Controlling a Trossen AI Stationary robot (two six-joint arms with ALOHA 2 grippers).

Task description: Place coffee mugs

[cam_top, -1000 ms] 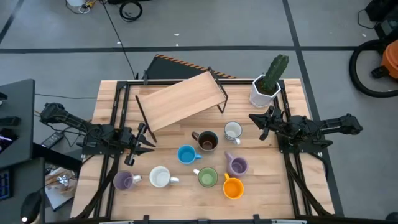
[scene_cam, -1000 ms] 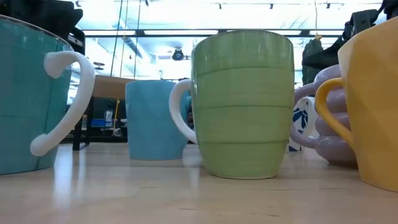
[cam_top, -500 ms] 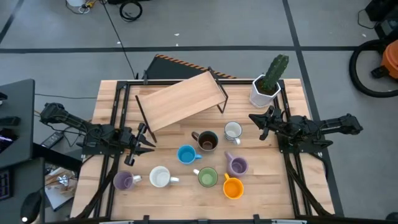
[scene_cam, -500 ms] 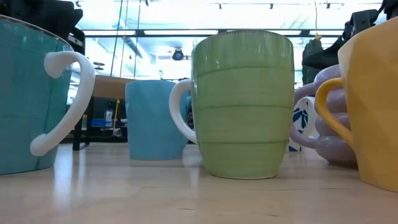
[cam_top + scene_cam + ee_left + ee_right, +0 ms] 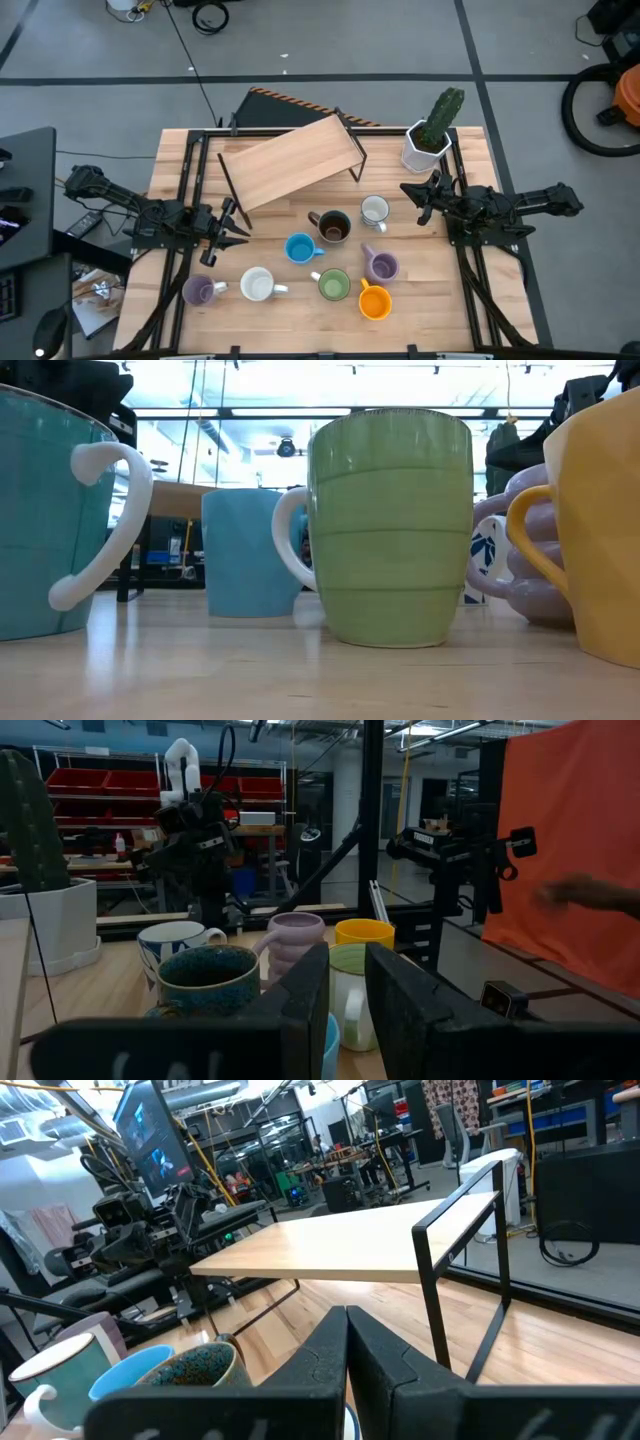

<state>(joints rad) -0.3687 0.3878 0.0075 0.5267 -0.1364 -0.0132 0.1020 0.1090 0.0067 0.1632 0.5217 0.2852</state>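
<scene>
Several coffee mugs stand upright on their bases on the wooden table [image 5: 430, 300]: dark brown [image 5: 330, 227], white [image 5: 375, 211], blue [image 5: 299, 248], purple [image 5: 382, 266], green [image 5: 333, 286], orange [image 5: 373, 301], a white-lined one [image 5: 257, 286] and a second purple one [image 5: 200, 291]. My left gripper [image 5: 244, 223] hovers at the table's left side, level, its fingers [image 5: 300, 1010] a narrow gap apart and holding nothing. My right gripper [image 5: 408, 190] hovers at the right, just right of the white mug, shut and holding nothing. The low view shows the green mug [image 5: 390, 525] close up between its neighbours.
A wooden shelf on black metal legs [image 5: 290, 160] stands slanted across the far middle of the table. A white hexagonal pot with a cactus [image 5: 428, 140] sits at the far right corner. Bare table lies near the front edge on both sides of the mugs.
</scene>
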